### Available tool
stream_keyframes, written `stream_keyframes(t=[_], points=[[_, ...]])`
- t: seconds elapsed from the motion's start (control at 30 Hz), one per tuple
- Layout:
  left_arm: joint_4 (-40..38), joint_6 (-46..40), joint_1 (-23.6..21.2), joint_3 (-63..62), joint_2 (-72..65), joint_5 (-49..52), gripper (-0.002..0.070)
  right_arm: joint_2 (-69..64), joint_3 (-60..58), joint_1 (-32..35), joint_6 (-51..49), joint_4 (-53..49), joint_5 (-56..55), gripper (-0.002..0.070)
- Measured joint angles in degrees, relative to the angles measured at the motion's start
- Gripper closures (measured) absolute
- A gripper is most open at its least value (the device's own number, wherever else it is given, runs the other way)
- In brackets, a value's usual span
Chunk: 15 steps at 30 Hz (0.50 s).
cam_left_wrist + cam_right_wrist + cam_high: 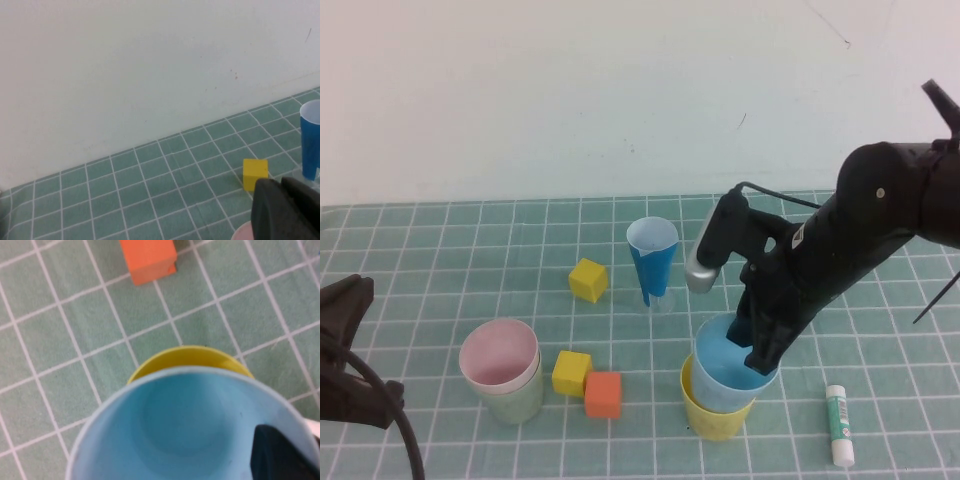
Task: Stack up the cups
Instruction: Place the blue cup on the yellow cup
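Note:
The light blue cup (725,375) sits tilted inside the yellow cup (715,420) at the front right. My right gripper (760,355) is shut on the blue cup's right rim, with one finger (285,455) inside the cup. In the right wrist view the blue cup (180,425) fills the lower part of the frame, with the yellow cup's rim (190,357) showing behind it. The pink cup (498,352) sits nested in the pale green cup (515,402) at the front left. My left gripper (350,350) is parked at the left edge, shut and empty; its fingers (287,210) are well above the table, left of the pink cup (242,234).
A narrow dark blue cone cup (652,262) stands in the middle. Small cubes lie around: a yellow one (588,280) behind, another yellow one (571,372) and an orange one (603,394) between the two stacks. A white glue stick (838,425) lies at the front right.

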<state>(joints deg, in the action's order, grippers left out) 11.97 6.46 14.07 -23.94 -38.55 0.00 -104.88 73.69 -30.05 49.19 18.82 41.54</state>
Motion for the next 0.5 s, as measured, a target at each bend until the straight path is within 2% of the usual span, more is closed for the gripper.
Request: stream_keyframes(t=[0.2,0.27,0.33,0.43,0.5], points=[[0.00,4.26,0.00,0.00,0.00,0.00,0.0676,-1.12,0.00,0.00,1.80,-0.26,0.26,0.0626],[-0.02,7.62,0.00,-0.12,0.00,1.28,0.0676,-1.12,0.00,0.00,2.16,-0.26,0.35,0.0579],[-0.12,9.91,0.00,-1.79,-0.13,5.52,0.0676,-1.12,0.00,0.00,2.16,-0.03,0.35,0.0501],[-0.34,10.85,0.00,-7.22,-1.70,17.76,0.0676,-1.12,0.00,0.00,2.35,0.76,0.35,0.0394],[-0.49,10.85,0.00,-12.36,-3.69,26.95,0.0676,-1.00,0.00,0.00,2.35,1.28,0.35,0.0351]])
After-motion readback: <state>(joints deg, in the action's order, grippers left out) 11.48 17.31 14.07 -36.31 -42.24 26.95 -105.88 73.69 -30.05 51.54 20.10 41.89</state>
